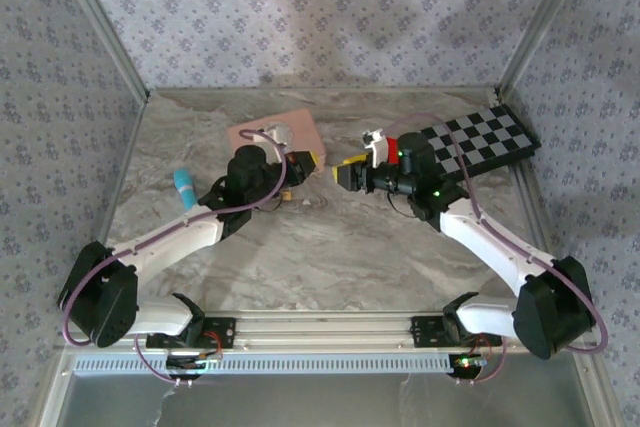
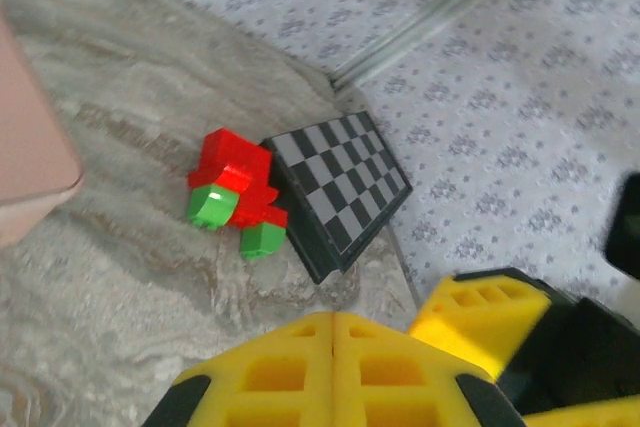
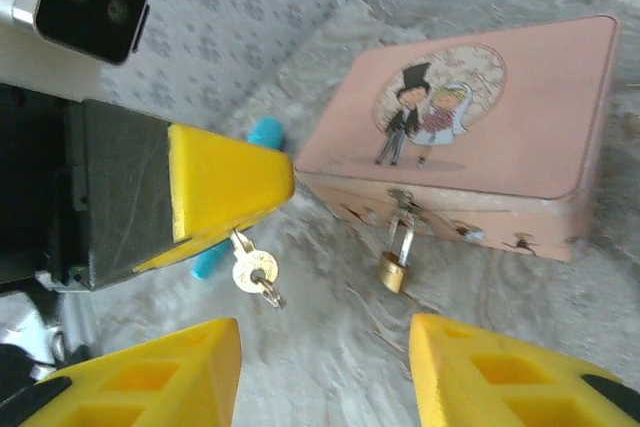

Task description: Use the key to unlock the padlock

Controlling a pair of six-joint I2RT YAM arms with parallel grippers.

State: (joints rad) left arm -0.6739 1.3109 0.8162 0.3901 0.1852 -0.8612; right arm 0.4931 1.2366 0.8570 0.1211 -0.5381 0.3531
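left gripper point(image 2: 334, 347) is clenching the key point(image 3: 252, 269) | right gripper point(image 3: 325, 377) is hovering released, empty | padlock point(image 3: 392, 271) is hanging from the pink box point(image 3: 500, 137) clasp, near the key | step: bringing the grippers together to hand over the key | next, likely: right gripper closing on key, left gripper letting go

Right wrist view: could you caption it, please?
Left gripper holds key near the padlock on the pink box; right gripper open.

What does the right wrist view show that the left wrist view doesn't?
Right wrist, not left wrist: the padlock hanging from the front latch of the pink box, the key pinched in the left gripper, and a blue object behind it. Left wrist, not right wrist: red and green blocks beside a checkerboard. Both: the pink box, the left gripper, the marbled table.
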